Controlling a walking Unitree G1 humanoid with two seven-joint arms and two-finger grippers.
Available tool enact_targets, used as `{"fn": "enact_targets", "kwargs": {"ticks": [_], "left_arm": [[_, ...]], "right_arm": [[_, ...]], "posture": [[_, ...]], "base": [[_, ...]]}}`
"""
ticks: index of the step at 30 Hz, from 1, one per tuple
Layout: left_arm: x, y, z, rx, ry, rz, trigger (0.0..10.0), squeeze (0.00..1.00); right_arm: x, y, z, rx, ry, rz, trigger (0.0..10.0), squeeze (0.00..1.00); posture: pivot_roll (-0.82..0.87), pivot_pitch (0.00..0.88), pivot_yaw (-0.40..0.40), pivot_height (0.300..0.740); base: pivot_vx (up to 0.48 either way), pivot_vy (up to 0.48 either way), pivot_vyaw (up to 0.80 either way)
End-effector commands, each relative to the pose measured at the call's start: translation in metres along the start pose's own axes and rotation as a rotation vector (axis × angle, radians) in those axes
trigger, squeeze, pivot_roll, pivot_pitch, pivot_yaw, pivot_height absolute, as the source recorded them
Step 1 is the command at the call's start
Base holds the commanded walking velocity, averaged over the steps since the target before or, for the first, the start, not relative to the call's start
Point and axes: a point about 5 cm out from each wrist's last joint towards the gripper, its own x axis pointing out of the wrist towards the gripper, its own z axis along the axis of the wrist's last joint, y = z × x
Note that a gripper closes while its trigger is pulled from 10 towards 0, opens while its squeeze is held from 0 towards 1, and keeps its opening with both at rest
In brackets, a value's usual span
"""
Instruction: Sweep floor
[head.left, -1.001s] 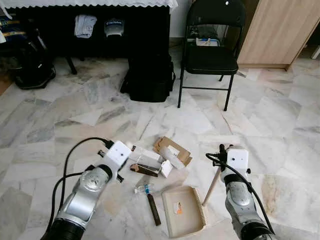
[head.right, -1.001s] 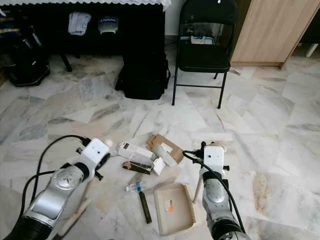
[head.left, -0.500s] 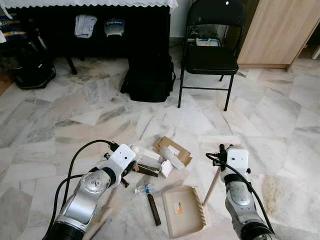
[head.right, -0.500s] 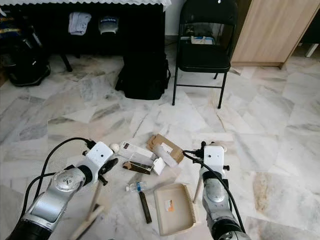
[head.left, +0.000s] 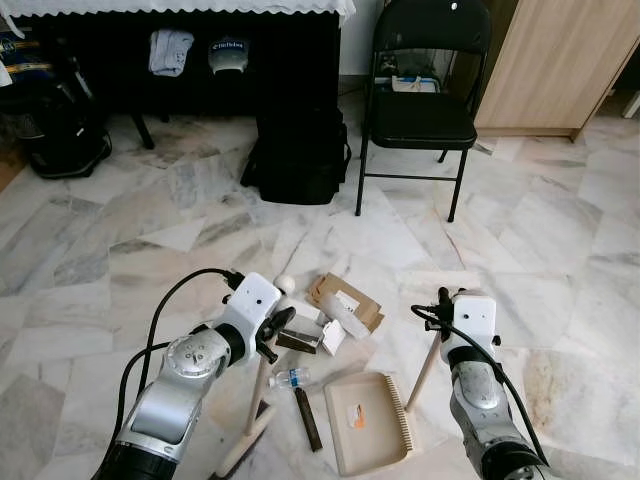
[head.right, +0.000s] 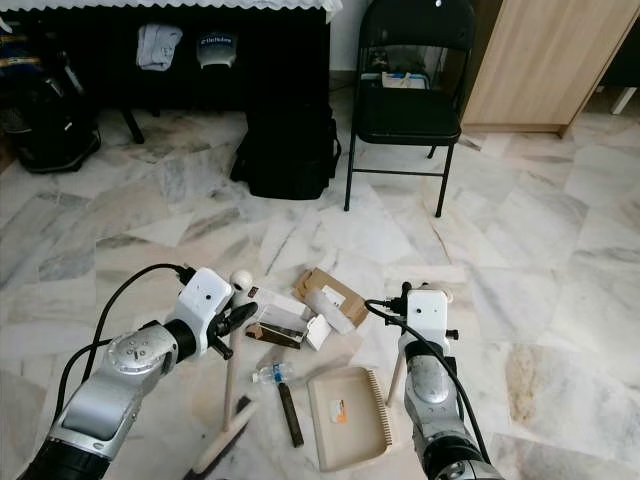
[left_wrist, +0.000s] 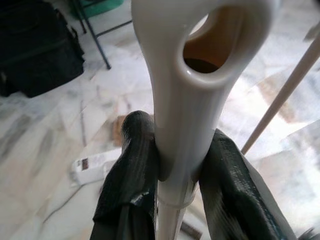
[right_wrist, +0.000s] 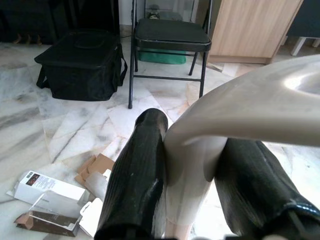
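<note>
I have the left gripper (left_wrist: 172, 165) clamped on the broom handle (head.left: 262, 375) and the right gripper (right_wrist: 192, 185) clamped on the dustpan handle (head.left: 423, 372), so next I judge the broom must push the litter, the water bottle (head.left: 288, 378) first, toward the dustpan (head.left: 366, 423) at four o'clock.

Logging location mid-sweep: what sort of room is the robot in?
Probably a lived-in room of a home: white-and-grey marble tile floor, a black folding metal chair beside a light wooden cabinet, and a black fabric bag by a cloth-covered table.

dustpan handle (head.left: 424, 372) top hidden by right arm (mostly)

Marble floor (head.left: 560, 230), black folding chair (head.left: 420, 110) (wooden cabinet (head.left: 560, 60) beside).
</note>
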Motion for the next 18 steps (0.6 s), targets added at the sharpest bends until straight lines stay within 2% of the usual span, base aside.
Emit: {"fn": "enact_targets", "kwargs": {"ticks": [1,5,10,12,18], "left_arm": [[-0.001,-0.002,0.012,-0.013,-0.044,-0.030,10.0,0.00],[-0.001,-0.013,0.027,-0.042,-0.095,-0.130,10.0,0.00],[-0.001,-0.020,0.036,-0.084,-0.136,-0.176,10.0,0.00],[-0.002,-0.024,0.044,-0.138,-0.186,-0.207,10.0,0.00],[-0.002,-0.030,0.055,-0.203,-0.253,-0.243,10.0,0.00]], "right_arm": [[-0.007,-0.009,-0.017,-0.037,0.085,-0.013,10.0,0.00],[-0.006,-0.011,-0.016,-0.038,0.084,-0.016,10.0,0.00],[-0.006,-0.011,-0.015,-0.039,0.083,-0.018,10.0,0.00],[-0.005,-0.012,-0.015,-0.040,0.084,-0.019,10.0,0.00],[-0.004,-0.011,-0.014,-0.040,0.081,-0.017,10.0,0.00]], "posture": [[0.11,0.117,-0.007,0.740],[0.11,0.115,-0.007,0.740],[0.11,0.111,-0.007,0.740],[0.11,0.108,-0.009,0.740],[0.11,0.101,-0.009,0.740]], "base": [[0.000,0.000,0.00],[0.000,0.000,0.00],[0.000,0.000,0.00],[0.000,0.000,0.00],[0.000,0.000,0.00]]}}
